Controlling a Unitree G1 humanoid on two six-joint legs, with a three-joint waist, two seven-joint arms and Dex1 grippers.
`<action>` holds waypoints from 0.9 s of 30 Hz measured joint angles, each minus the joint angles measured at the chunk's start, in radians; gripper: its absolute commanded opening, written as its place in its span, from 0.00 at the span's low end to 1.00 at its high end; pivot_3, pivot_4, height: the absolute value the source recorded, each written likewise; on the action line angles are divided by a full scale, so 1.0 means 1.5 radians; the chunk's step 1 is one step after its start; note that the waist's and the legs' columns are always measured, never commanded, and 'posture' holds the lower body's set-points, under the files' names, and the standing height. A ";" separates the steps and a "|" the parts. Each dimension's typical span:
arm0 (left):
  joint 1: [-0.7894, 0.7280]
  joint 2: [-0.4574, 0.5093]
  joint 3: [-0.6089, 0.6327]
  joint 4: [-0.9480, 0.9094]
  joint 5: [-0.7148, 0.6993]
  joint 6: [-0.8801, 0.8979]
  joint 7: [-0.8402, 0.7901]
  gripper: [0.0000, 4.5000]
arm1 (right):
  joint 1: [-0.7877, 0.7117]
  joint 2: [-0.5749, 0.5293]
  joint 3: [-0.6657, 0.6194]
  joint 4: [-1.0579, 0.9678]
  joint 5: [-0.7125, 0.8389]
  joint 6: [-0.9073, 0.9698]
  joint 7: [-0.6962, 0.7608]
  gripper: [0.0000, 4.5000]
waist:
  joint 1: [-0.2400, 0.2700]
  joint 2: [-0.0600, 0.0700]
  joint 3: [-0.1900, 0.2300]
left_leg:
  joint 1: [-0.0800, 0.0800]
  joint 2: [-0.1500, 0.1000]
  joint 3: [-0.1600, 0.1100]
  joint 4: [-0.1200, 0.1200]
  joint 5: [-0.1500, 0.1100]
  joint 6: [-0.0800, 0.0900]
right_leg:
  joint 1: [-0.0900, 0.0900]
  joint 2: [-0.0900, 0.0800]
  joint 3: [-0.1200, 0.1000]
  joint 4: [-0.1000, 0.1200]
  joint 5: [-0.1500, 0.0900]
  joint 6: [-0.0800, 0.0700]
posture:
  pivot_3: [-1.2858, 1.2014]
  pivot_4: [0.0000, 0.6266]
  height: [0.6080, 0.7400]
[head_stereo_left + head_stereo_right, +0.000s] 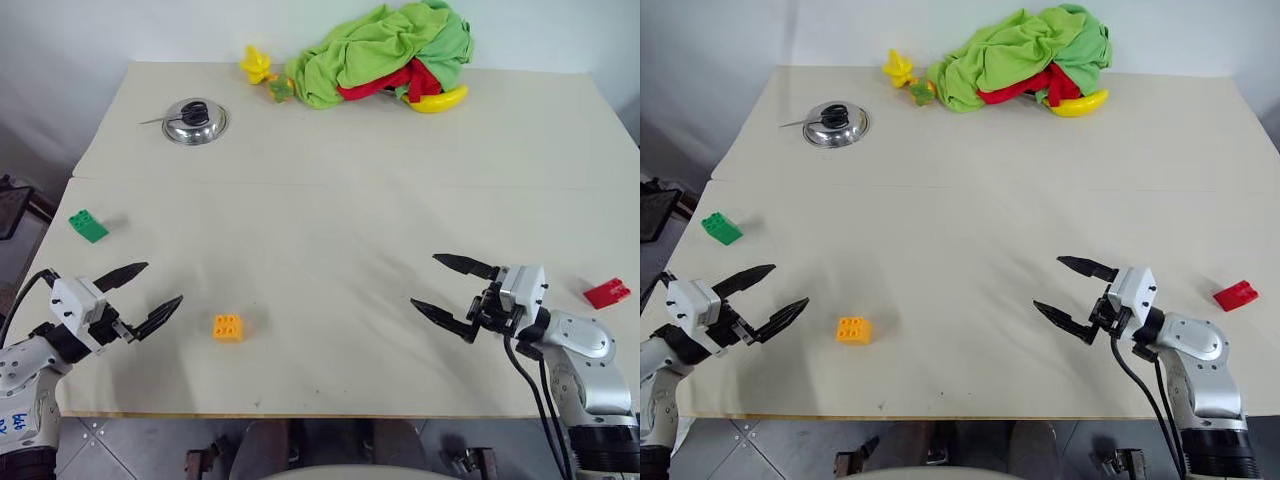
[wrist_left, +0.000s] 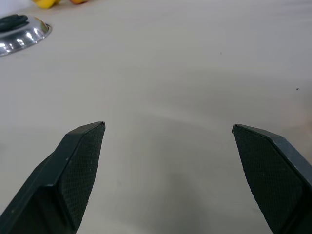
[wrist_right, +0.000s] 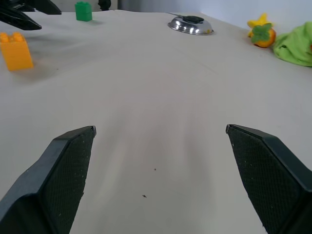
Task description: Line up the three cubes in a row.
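- So, the orange-yellow plastic building-block cube with studs on top (image 1: 227, 327) sits on the cream table (image 1: 330, 210) near its front edge, left of centre.
- The green studded plastic cube (image 1: 88, 225) lies well apart from it, near the table's left edge and further back.
- The red studded plastic cube (image 1: 607, 293) lies by the right edge of the table (far across from the other two), so the three are scattered, not in a row.
- The left gripper (image 1: 140, 294) hovers just left of the orange-yellow cube, its two black fingers spread wide with nothing between them.
- The right gripper (image 1: 450, 286) hangs over bare tabletop between the orange-yellow cube and the red one, its fingers likewise wide apart and empty.
- Further back, a shiny round metal lid with a black knob (image 1: 195, 121) rests on the left part of the table.
- At the far edge lies a crumpled green and red cloth (image 1: 385, 52), with a yellow banana-shaped toy (image 1: 440, 101) at its right end and small yellow and green toys (image 1: 265, 72) at its left.
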 measured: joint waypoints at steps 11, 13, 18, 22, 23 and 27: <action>-0.051 0.015 -0.073 -0.191 -0.105 0.208 0.014 0.98 | 0.001 -0.001 -0.066 -0.034 0.021 0.032 -0.060 1.00 | 0.005 0.000 0.000 | 0.000 -0.001 -0.001 0.000 0.000 0.000 | 0.000 -0.001 0.000 0.000 0.000 0.000 | 0.52 0.24 1.00; -0.085 0.015 -0.119 -0.246 -0.122 0.256 0.009 0.98 | 0.044 -0.001 -0.125 -0.074 0.038 0.048 -0.102 1.00 | 0.012 0.000 0.000 | -0.001 -0.001 -0.001 0.000 0.000 0.000 | 0.000 -0.001 0.000 0.000 0.000 0.000 | 0.52 0.24 1.00; -0.178 0.008 -0.227 -0.296 -0.131 0.328 -0.019 0.98 | 0.203 0.031 -0.309 -0.175 0.066 0.089 -0.229 1.00 | 0.023 0.001 0.000 | -0.001 -0.001 -0.001 0.000 0.000 0.000 | 0.000 0.001 0.000 0.000 0.000 0.000 | 0.52 0.24 1.00; -0.234 -0.012 -0.288 -0.294 -0.127 0.353 -0.034 0.98 | 0.324 0.081 -0.450 -0.207 0.085 0.099 -0.301 1.00 | 0.019 0.002 -0.001 | 0.000 -0.002 0.000 0.000 0.000 0.000 | 0.001 0.001 0.001 0.000 0.000 0.000 | 0.52 0.24 1.00; -0.241 -0.014 -0.305 -0.290 -0.117 0.354 -0.039 0.98 | 0.353 0.094 -0.475 -0.207 0.086 0.097 -0.309 1.00 | 0.018 0.002 -0.001 | 0.000 -0.002 0.001 0.000 0.000 0.000 | 0.001 0.002 0.001 -0.001 0.000 0.000 | 0.52 0.24 1.00; -0.267 -0.033 -0.355 -0.250 -0.071 0.340 -0.054 0.98 | 0.431 0.146 -0.520 -0.186 0.081 0.090 -0.331 1.00 | 0.010 0.003 -0.001 | 0.002 -0.001 0.003 0.000 0.000 -0.001 | 0.001 0.004 0.004 -0.001 0.000 0.000 | 0.52 0.24 1.00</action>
